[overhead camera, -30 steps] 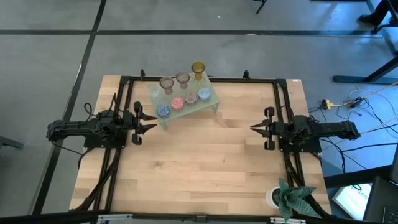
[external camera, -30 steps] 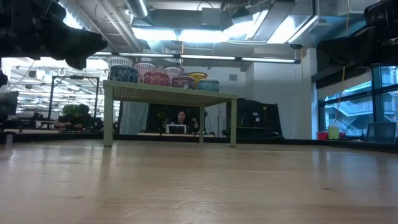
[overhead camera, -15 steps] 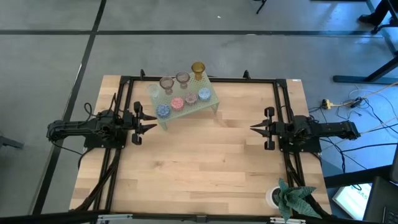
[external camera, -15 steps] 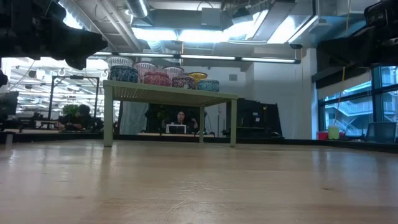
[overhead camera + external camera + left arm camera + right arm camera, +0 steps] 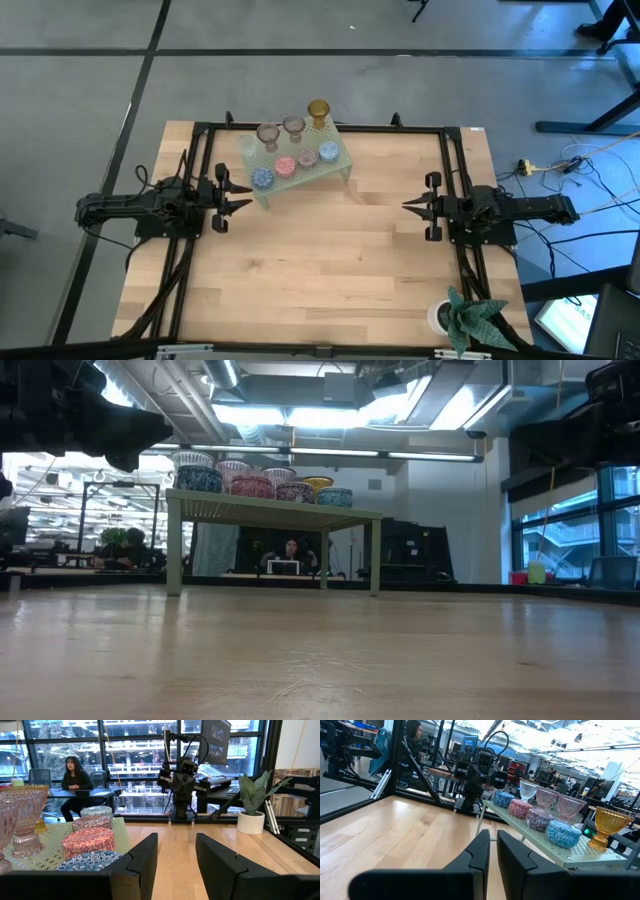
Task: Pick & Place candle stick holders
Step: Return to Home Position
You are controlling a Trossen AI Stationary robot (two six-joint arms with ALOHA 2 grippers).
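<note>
A bare wooden table (image 5: pixel 320 270) stands on a grey floor (image 5: pixel 300 60) crossed by dark lines. A pale green perforated rack (image 5: pixel 312 176) on four legs stands on the table's far side, left of the middle, at a slant to the table's edge. A white pot (image 5: pixel 437 317) with a green plant (image 5: pixel 470 318) sits at the near right corner. Cables (image 5: pixel 560 165) lie on the floor to the table's right. In the low view a person (image 5: pixel 291 550) sits at a desk, seen between the rack's legs. The left wrist view shows a seated person (image 5: pixel 74 777) before large windows (image 5: pixel 135 765).
</note>
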